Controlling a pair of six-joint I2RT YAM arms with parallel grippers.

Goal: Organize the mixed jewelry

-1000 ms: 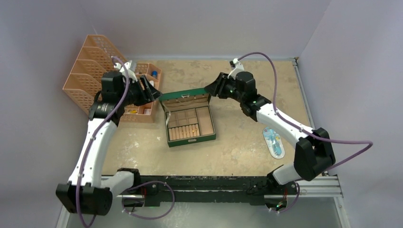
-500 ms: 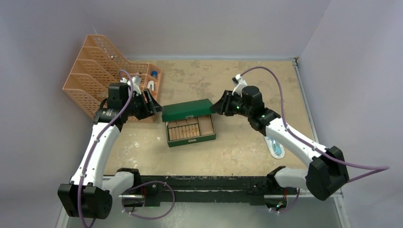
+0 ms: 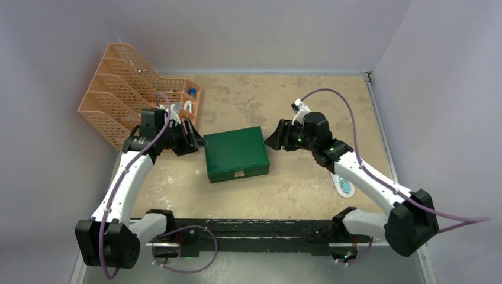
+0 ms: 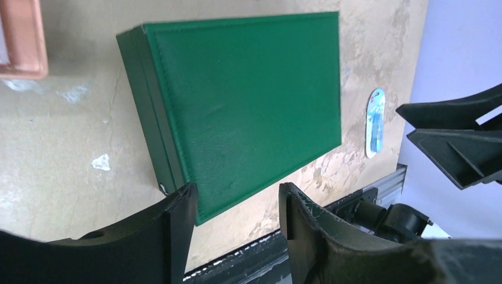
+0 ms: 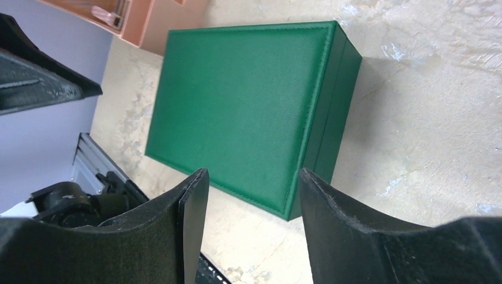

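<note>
Since the earlier frames, the lid [image 3: 234,150] of the green box [image 3: 240,175] has swung down and now lies flat and shut. Both arms have dropped lower beside it.

Top view: the green box sits at the centre of the tan bench [image 3: 296,106]. The left end effector [image 3: 194,137] hovers just off the box's corner at 10 o'clock, released, with nothing between its fingers. The right end effector [image 3: 273,139] hovers just off the corner at 2 o'clock, also released and empty. An orange mesh rack [image 3: 115,89] stands at 10 o'clock on the bench. A light-blue packet [image 3: 343,187] lies at 4 o'clock, partly under the right arm. The mixed jewelry cannot be seen; the shut lid hides the inside of the box.

Left wrist view: two black fingers stand apart at 6 o'clock, holding nothing. The green lid fills the centre. The blue packet lies on the bench at 3 o'clock, and the other arm's black fingers show beyond it at the edge.

Right wrist view: two black fingers stand apart at 6 o'clock, clear of the box. The green lid fills the centre. An orange tray corner [image 5: 148,18] shows at 11 o'clock, and the other arm's black finger at 9 o'clock.
</note>
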